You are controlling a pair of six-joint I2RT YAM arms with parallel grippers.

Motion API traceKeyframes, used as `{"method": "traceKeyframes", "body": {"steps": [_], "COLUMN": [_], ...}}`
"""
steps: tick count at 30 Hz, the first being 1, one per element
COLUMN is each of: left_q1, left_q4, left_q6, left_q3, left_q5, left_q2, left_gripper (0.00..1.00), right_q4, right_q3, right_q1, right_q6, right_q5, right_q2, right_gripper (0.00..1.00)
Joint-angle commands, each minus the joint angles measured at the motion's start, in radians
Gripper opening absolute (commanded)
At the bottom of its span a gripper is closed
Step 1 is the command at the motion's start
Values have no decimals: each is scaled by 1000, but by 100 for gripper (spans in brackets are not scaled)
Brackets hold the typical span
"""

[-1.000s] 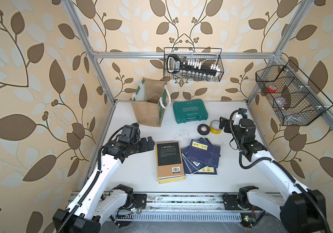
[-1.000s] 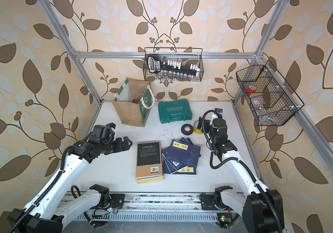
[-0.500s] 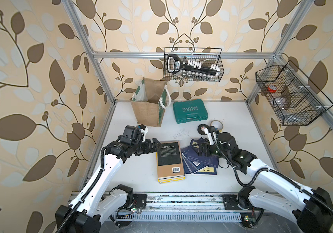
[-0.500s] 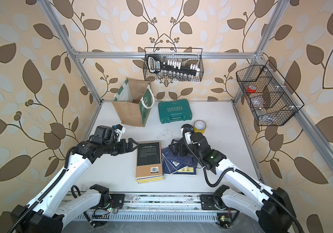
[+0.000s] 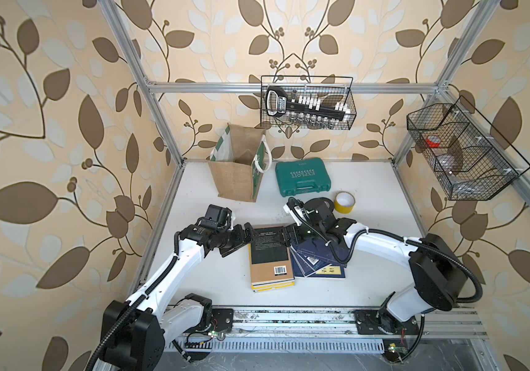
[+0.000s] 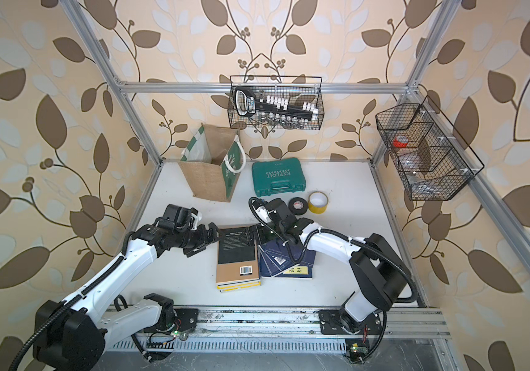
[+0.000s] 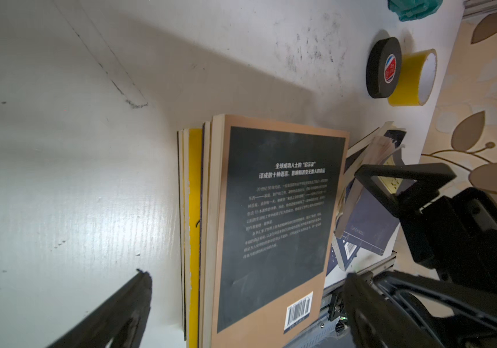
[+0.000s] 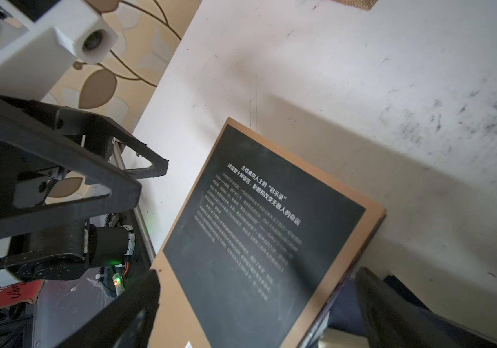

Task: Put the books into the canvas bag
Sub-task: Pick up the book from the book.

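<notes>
Flanking the far end of the books point(image 5: 270, 257) with left hand point(image 5: 244, 241) and right hand point(image 5: 287, 238), both gaping empty, equally near.

Light: bright, diffuse, probably from above | Shadow: broad, soft across white table point(image 7: 211, 60) | Glare: mild table sheen | Blur: left gripper point(image 7: 246, 274) out of focus up close | Edges: top views bowed
</notes>
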Motion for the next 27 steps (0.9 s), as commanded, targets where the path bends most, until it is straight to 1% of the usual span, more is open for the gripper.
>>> {"method": "traceKeyframes", "body": {"steps": [1, 6, 9, 15, 19, 27], "left_q1": [0, 0, 0, 0, -1, 4], "left_q4": [95, 181, 207, 230, 272, 294], "left_q6": [-45, -60, -62, -80, -113, -130], "left_q3": [-31, -78, -96, -125, -153, -174], "left_q5": [52, 107, 111, 113, 111, 103], "left_q2": [3, 7, 15, 69, 55, 20], "left_gripper": [99, 99, 99, 99, 99, 99], "right_q4": [33, 85, 145, 147, 142, 135], "right_q3": [27, 29, 9, 8, 8, 19], "right_q1": [2, -2, 2, 22, 29, 59], "right_q6": [-14, 1, 10, -10, -13, -25], "right_q5": [-18, -56, -104, -117, -134, -186], "right_q2": [37, 76, 69, 45, 49, 69], "right_gripper": [99, 98, 98, 98, 98, 98]}}
